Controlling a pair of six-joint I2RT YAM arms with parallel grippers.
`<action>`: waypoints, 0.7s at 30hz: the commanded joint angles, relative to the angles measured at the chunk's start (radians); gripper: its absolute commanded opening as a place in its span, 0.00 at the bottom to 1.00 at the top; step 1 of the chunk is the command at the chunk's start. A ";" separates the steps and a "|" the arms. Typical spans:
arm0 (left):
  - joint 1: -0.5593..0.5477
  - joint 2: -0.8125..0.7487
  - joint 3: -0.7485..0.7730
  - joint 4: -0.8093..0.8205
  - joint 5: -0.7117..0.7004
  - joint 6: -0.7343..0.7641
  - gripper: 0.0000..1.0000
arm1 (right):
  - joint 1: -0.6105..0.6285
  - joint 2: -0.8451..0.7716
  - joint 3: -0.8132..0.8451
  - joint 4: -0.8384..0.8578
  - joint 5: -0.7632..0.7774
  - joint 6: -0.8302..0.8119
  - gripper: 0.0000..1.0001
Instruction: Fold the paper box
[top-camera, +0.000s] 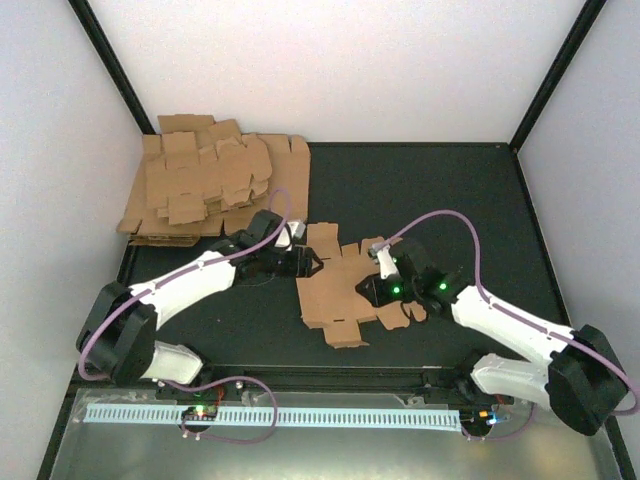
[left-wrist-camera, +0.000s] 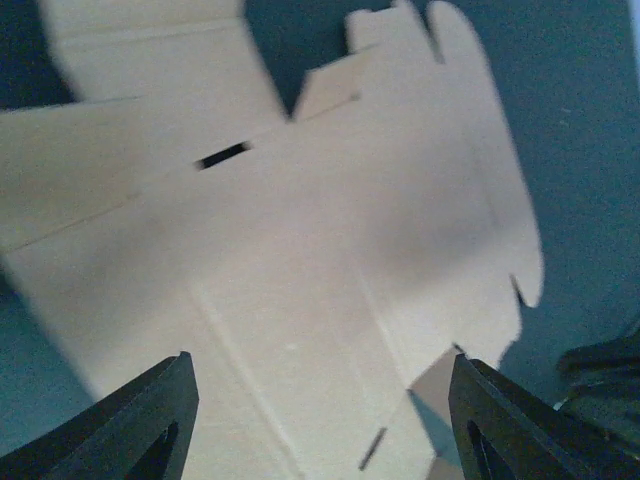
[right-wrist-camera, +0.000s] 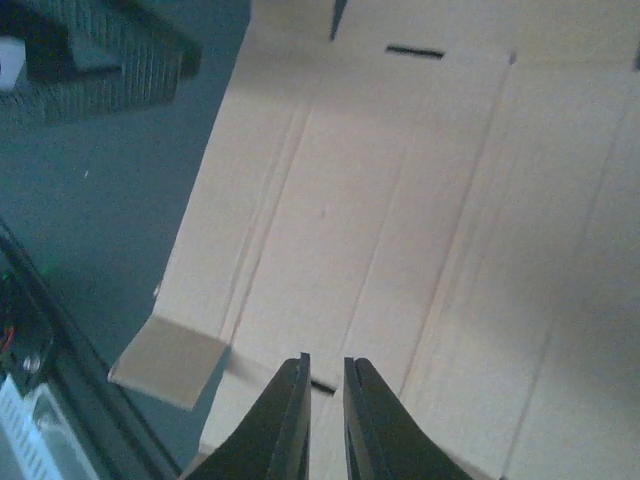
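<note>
**Flat box blank at table centre; L jaws wide, R jaws almost closed**

The paper box (top-camera: 335, 285) was seen as one flat brown die-cut sheet, unfolded, laid on the black table (top-camera: 430, 190) approx. at centre, between the two arms. Notched flaps and tabs were spread out on all sides. A thick pile of cardboard sheets (top-camera: 205, 180) was stacked in the far left corner, almost touching the single sheet.

The left gripper (top-camera: 306, 265) was placed at the sheet's left edge, towards the far side. In the left wrist view its fingers (left-wrist-camera: 140, 425) were spread wide over the cardboard, w/ nothing held between them. A narrow slot (left-wrist-camera: 222, 155) and crease lines were shown on the sheet ahead of the tips.

The right gripper (top-camera: 366, 291) was set over the sheet's right part. In the right wrist view its fingers (right-wrist-camera: 285, 420) were parted by a slit only, and nothing was gripped in that gap; bare cardboard showed through it. Contact w/ the sheet could not be judged. A small corner flap (right-wrist-camera: 165, 360) was lifted off the table, to the left of the tips in that view.
</note>
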 joint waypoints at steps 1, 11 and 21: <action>0.076 0.009 -0.055 -0.063 -0.009 0.002 0.73 | -0.063 0.065 0.054 -0.001 -0.006 -0.049 0.15; 0.146 0.076 -0.117 0.027 0.062 -0.015 0.73 | -0.258 0.133 0.076 0.002 -0.010 -0.078 0.48; 0.148 0.185 -0.101 0.144 0.151 -0.038 0.45 | -0.300 0.195 0.031 0.060 -0.008 -0.057 0.56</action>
